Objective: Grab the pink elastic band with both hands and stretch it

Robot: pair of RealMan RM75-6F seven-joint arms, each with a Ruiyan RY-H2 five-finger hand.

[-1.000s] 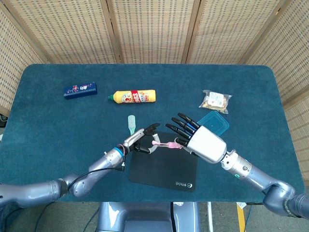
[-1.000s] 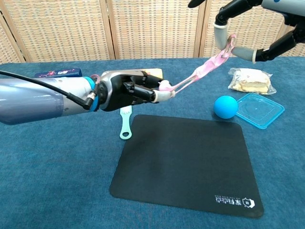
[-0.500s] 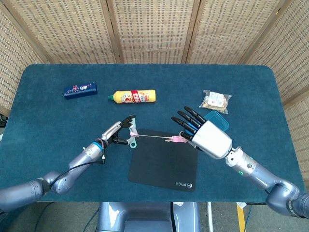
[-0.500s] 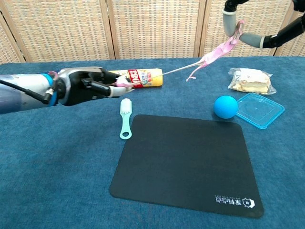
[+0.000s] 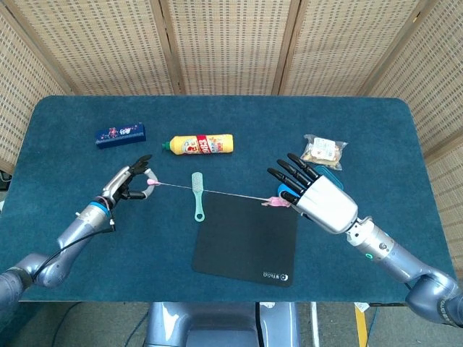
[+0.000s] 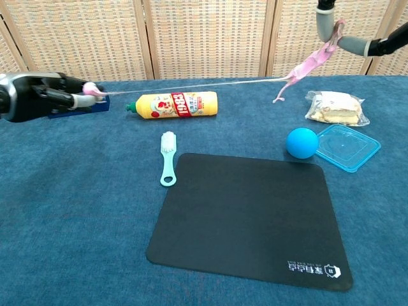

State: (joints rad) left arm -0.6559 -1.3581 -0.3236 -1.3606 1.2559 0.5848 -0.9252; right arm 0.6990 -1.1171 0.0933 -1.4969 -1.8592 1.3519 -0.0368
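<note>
Band (image 5: pixel 210 191) between two hands, taut.

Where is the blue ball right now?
In the chest view the blue ball sits on the table at right, touching the blue container lid, just beyond the black mat.

mouse pad (image 6: pixel 255 217): white logo, unreadable | yellow bottle (image 6: pixel 173 104): printed label, illegible | blue box (image 5: pixel 120 134): print illegible

Over the last second my left hand (image 5: pixel 130 182) has drawn away leftward from my right hand (image 5: pixel 312 196), pulling the band (image 5: pixel 210 192) from a short slack loop into a long taut thread.
</note>
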